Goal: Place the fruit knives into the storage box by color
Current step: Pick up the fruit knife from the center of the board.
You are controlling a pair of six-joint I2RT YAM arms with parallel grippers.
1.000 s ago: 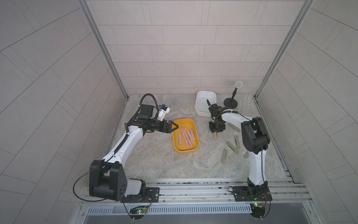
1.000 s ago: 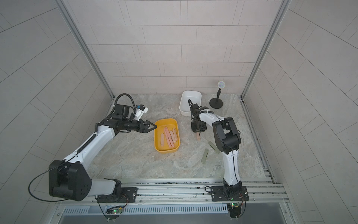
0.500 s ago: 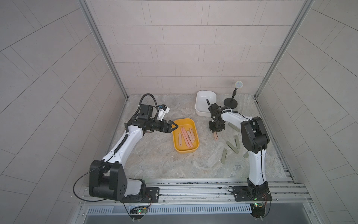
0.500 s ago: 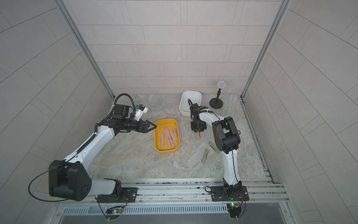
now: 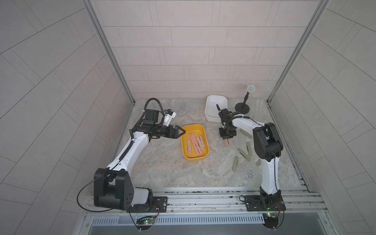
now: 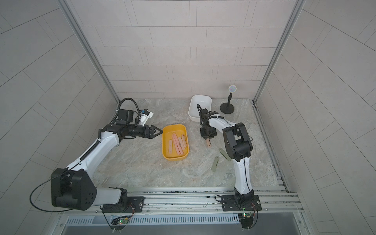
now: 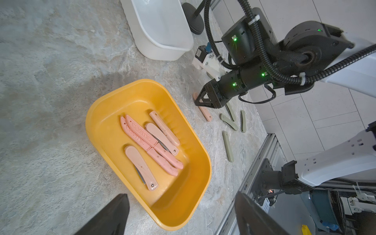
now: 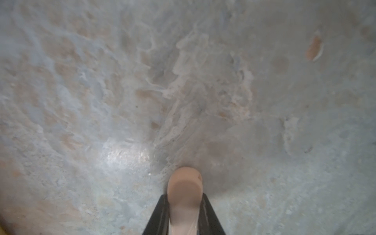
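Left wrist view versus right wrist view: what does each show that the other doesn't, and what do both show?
Only the left wrist view: the yellow box holding pink knives, the white box, and grey-green knives on the table. Only the right wrist view: black fingers touching both sides of a rounded knife end. Both: the right gripper, the pink knife it grips, and the marble table.

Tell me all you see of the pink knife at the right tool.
The salmon-pink, plastic-looking fruit knife is a slim flat stick with rounded ends. It lies on the marbled grey tabletop, apart from the yellow oval tray. The right tool is shut across it, a finger against each edge; it does not look lifted.
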